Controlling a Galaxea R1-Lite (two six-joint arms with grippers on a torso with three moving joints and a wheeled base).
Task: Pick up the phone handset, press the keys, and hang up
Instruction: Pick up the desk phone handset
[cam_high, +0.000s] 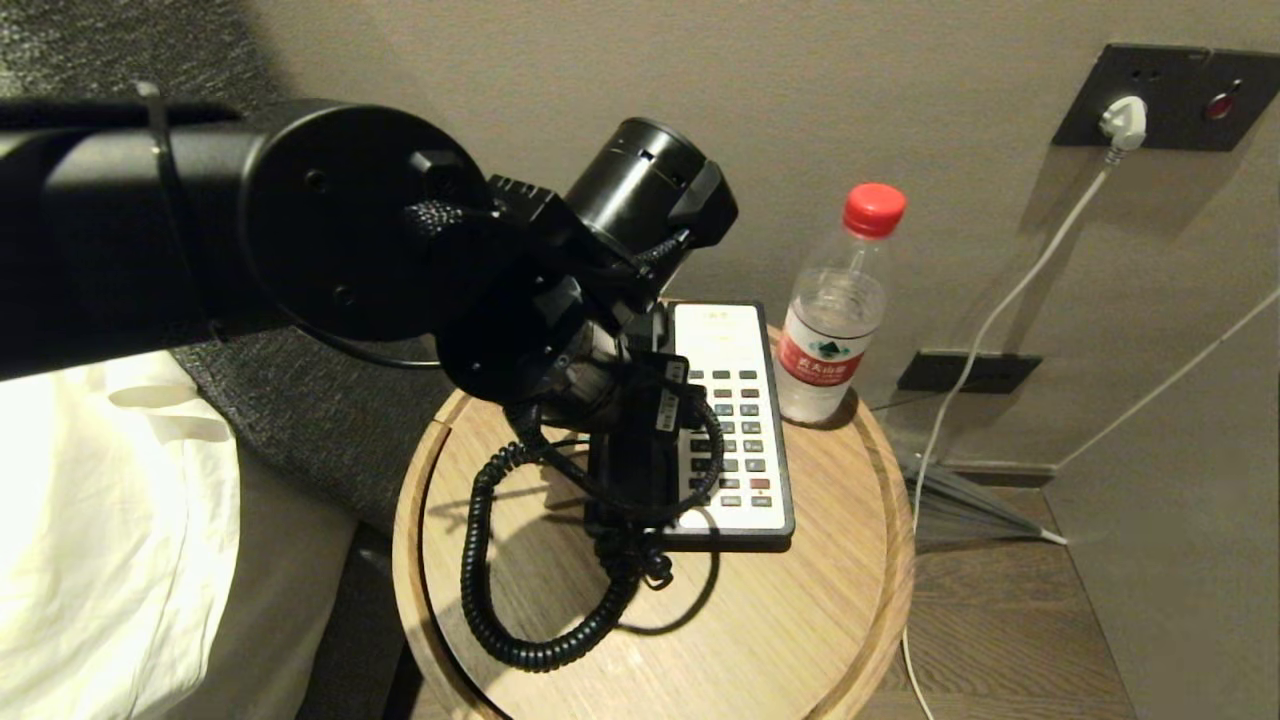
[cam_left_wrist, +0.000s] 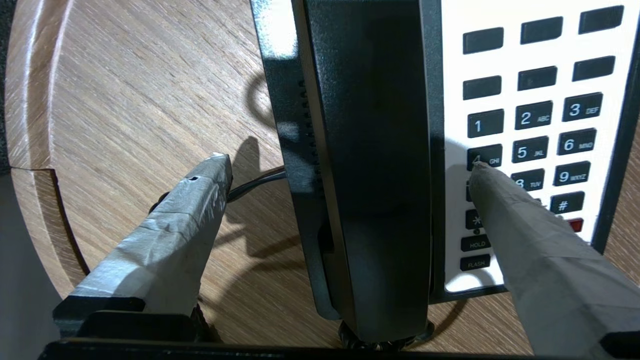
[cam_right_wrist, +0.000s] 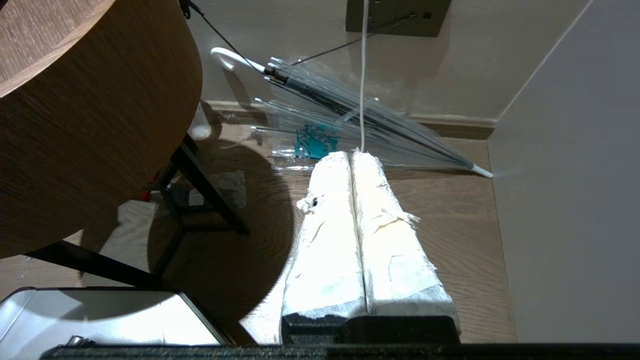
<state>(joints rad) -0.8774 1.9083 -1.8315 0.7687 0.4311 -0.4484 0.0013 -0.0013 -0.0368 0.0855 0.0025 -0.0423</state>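
Note:
The phone handset (cam_left_wrist: 375, 175), long and glossy black, lies in its cradle on the left side of the phone base (cam_high: 735, 340). My left gripper (cam_left_wrist: 347, 164) is open and straddles it. One taped finger (cam_left_wrist: 190, 220) is over the wooden table beside the base. The other finger (cam_left_wrist: 520, 225) is over the white keypad, its tip at the 4 key (cam_left_wrist: 492, 155). In the head view the left arm and gripper (cam_high: 640, 440) hide most of the handset. The black coiled cord (cam_high: 480, 570) loops over the table in front. My right gripper (cam_right_wrist: 352, 155) is shut and empty, parked beside the table at about table-top height.
A water bottle (cam_high: 838, 310) with a red cap stands just right of the phone on the round wooden table (cam_high: 840, 600). A white cable (cam_high: 1000, 310) hangs from a wall socket. A clear umbrella (cam_right_wrist: 360, 115) lies on the floor by the wall. White bedding (cam_high: 100, 520) is left.

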